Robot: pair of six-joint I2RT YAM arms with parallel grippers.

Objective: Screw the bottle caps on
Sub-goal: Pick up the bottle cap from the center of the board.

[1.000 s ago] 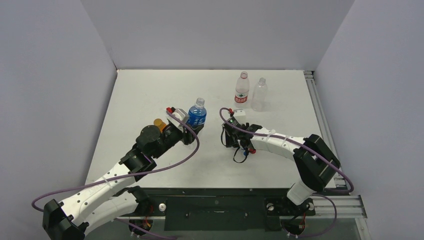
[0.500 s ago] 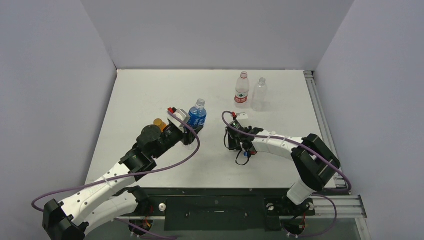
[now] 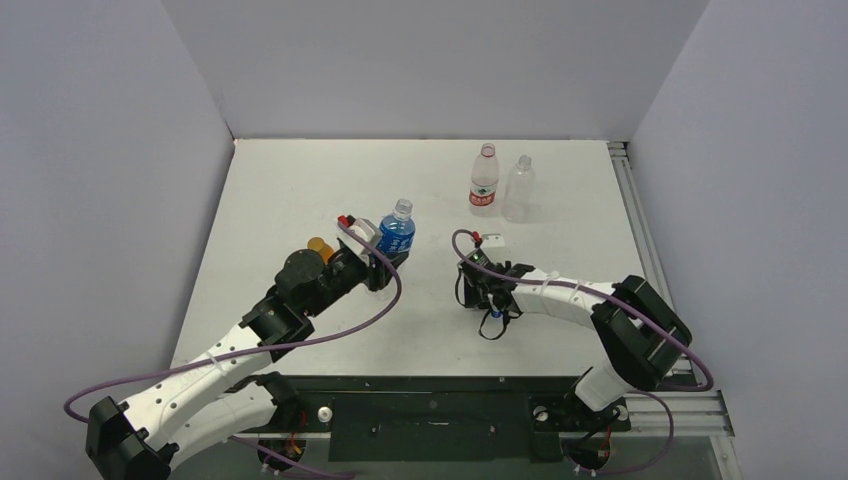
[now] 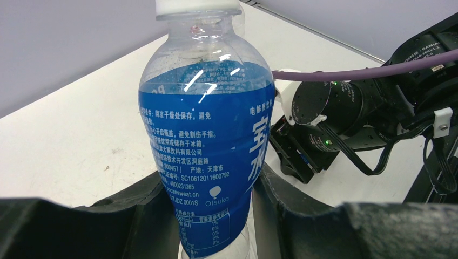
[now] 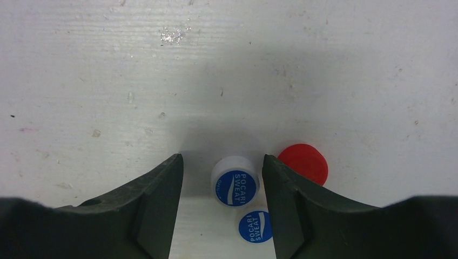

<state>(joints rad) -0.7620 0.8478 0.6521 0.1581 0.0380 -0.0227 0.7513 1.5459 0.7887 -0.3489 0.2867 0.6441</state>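
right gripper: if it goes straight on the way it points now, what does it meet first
Most likely the white-sided cap lying between the open fingers of the right gripper, then the table. The red cap sits just outside its line. Height above the cap is unclear.

L arm (image 3: 190, 395): white link w/ row of small holes, black round joint housings. R arm (image 3: 570, 298): same build, white link btwn chunky black blocks. Purple cable (image 3: 398, 283) runs along each arm; thin black wires (image 3: 490, 325) nr R wrist. Red connector (image 3: 345, 219) + white cam block (image 3: 494, 242) at the wrists. L pincer (image 4: 216, 216) & R pincer (image 5: 221, 162): matte black, wedge-shaped fingers. R wrist motor is a black cylinder w/ green LEDs (image 4: 325, 142), plus white bracket (image 4: 442, 120) w/ 1 screw.
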